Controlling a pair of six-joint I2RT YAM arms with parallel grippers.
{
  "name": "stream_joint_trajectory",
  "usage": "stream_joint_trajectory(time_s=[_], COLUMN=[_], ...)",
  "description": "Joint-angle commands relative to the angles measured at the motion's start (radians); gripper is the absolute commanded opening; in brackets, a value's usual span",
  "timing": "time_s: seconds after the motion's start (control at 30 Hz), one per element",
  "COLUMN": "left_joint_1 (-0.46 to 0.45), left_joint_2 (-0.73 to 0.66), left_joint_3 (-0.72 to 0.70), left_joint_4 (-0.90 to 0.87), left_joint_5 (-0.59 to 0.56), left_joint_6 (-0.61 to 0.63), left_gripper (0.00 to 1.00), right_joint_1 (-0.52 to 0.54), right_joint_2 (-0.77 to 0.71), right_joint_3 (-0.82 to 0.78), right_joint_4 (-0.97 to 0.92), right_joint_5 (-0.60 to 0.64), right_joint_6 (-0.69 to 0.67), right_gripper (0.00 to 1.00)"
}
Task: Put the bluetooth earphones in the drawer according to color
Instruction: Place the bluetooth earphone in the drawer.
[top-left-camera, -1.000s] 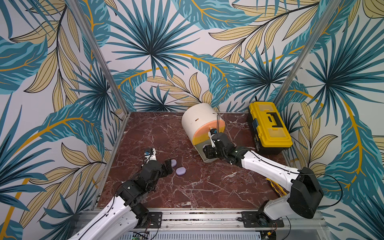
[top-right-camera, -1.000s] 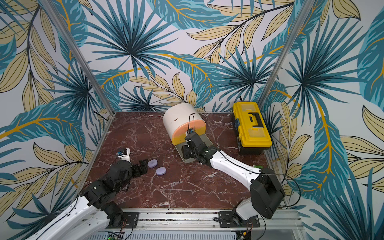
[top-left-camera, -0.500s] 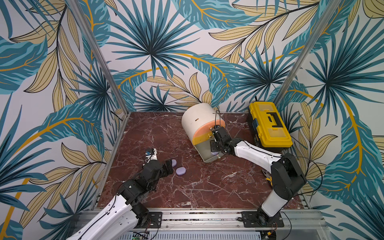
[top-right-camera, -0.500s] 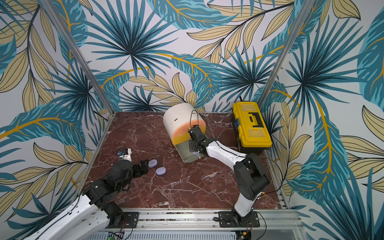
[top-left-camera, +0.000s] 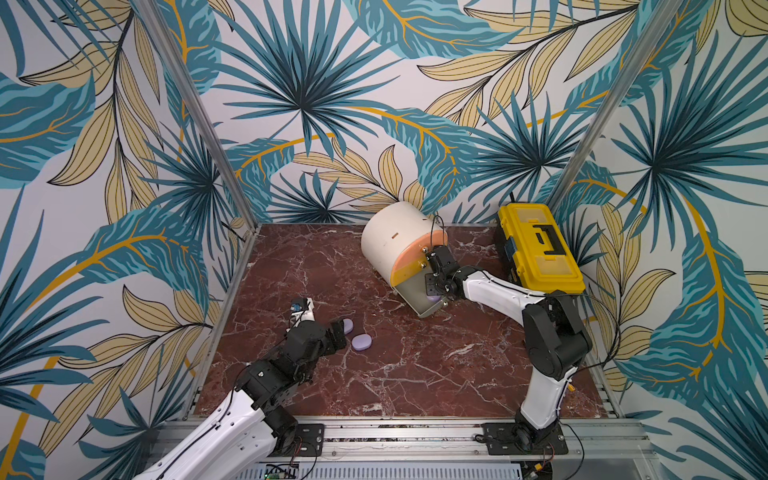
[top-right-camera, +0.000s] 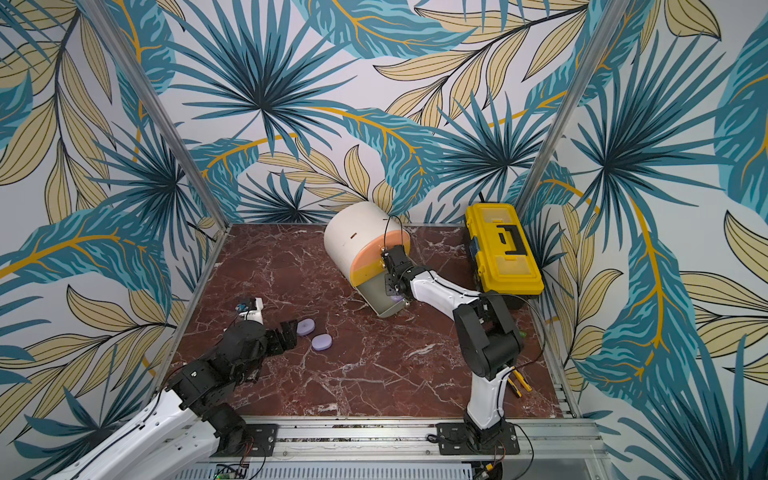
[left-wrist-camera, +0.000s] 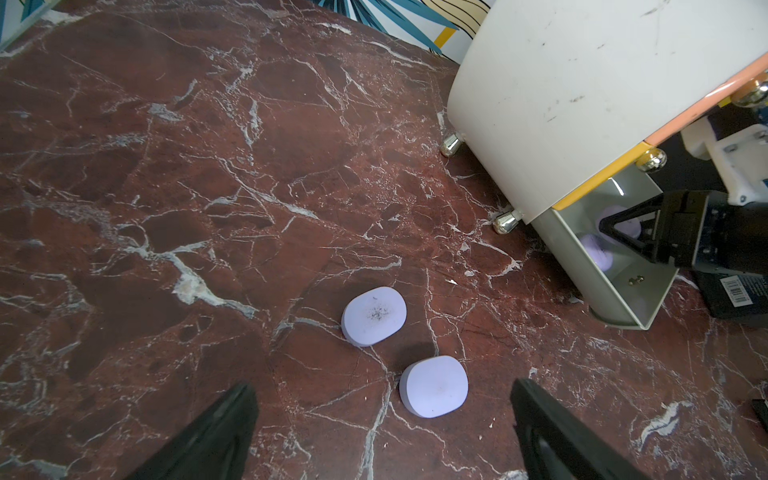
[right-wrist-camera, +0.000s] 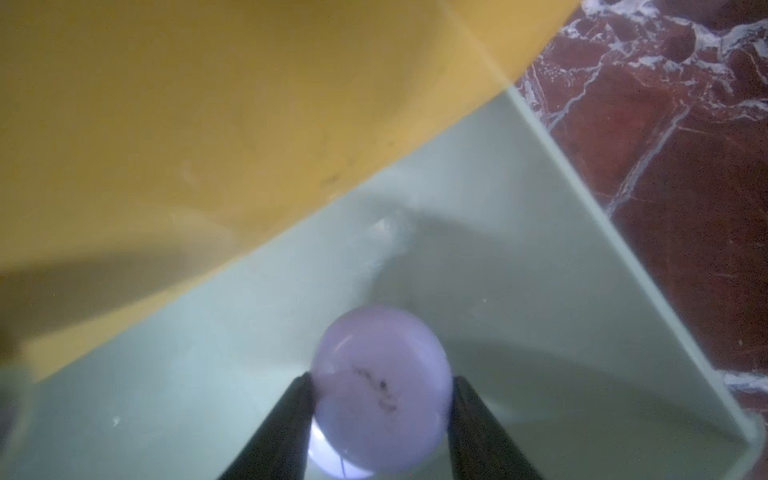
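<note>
Lilac case (right-wrist-camera: 380, 390), pinched by right gripper (right-wrist-camera: 382, 377), sits inside grey drawer (right-wrist-camera: 498, 249), clear of walls; left gripper (left-wrist-camera: 382, 384) spread apart.

No legible text anywhere; barcode label (left-wrist-camera: 736, 291) digits too small

2 on table (top-left-camera: 415, 374) — lilac case (right-wrist-camera: 380, 390) in drawer (top-left-camera: 415, 297).

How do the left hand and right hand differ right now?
The left hand is wide open, empty; the right hand grips a lilac case. The left hovers over marble by two loose cases; the right reaches into the open grey drawer. Both have black fingers.
</note>
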Motion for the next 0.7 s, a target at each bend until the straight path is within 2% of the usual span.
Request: stream_joint_trajectory(time_s=[0.0, 0.33, 0.67], left_joint_1=[0.005, 0.005, 0.006], left_joint_2=[-0.019, -0.027, -0.011], left_joint_3=[-0.019, -0.030, -0.120], left_joint_4=[0.005, 0.006, 0.075], left_joint_5=[-0.003, -0.006, 0.015], left_joint_6=[-0.004, -0.007, -0.062], left_gripper=[1.00, 1.00, 1.00], right_joint_1=[0.002, 0.001, 0.025], right_joint_2=[0.012, -0.082, -0.306], right_joint_3=[0.019, 0.009, -0.139], right_joint_4=[-0.006, -0.048, -0.011], right_joint_5=[-0.002, -0.035, -0.257], right_joint_6=[-0.008, 0.005, 0.021], right_gripper=[0.60, 0.74, 0.83])
